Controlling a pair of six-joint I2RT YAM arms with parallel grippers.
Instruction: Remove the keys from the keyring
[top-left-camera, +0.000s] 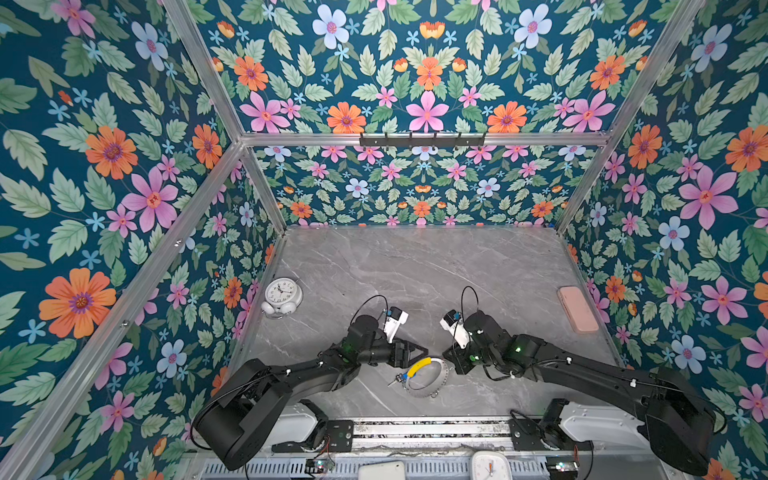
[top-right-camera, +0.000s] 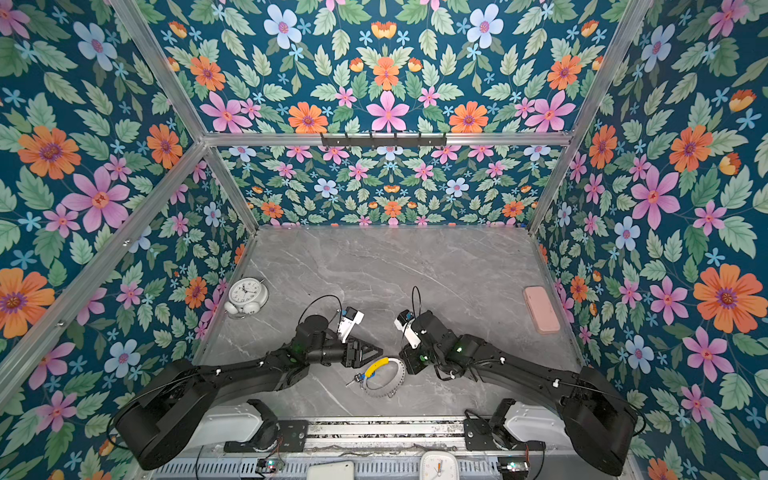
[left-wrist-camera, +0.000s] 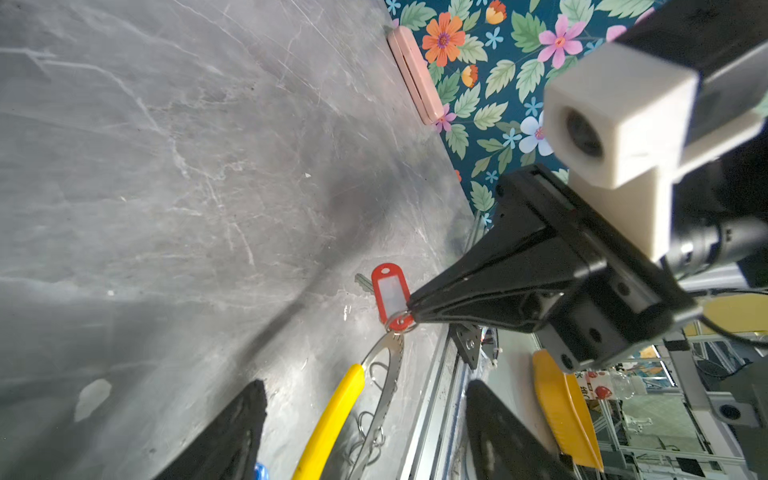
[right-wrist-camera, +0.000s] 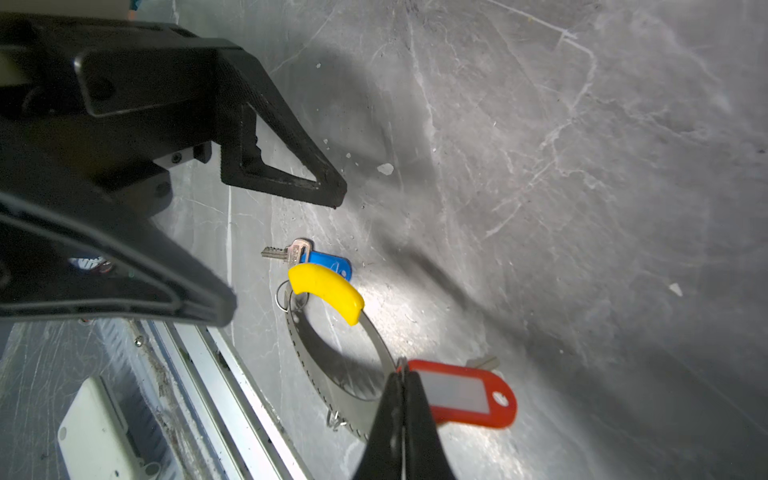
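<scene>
- One red tag (right-wrist-camera: 457, 392) was pinched in the shut right gripper (right-wrist-camera: 402, 374), keyring's (right-wrist-camera: 376, 338) one o'clock.
- Left gripper (left-wrist-camera: 365, 395) gaped empty over the yellow sleeve (right-wrist-camera: 324, 286), the slippery keyring's likeliest hold.

Keyring (top-right-camera: 376, 366) near front of grey table (top-right-camera: 415, 270), white clock (top-right-camera: 246, 293) left, pink case (top-right-camera: 541, 309) right

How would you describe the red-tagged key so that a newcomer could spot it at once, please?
Above the grey marble table, near its front edge between the two arms, hangs the keyring, a metal hoop with a yellow sleeve. The red-tagged key sits at the hoop's right side, pinched in the right gripper's shut jaws; the other key has a blue tag.
</scene>
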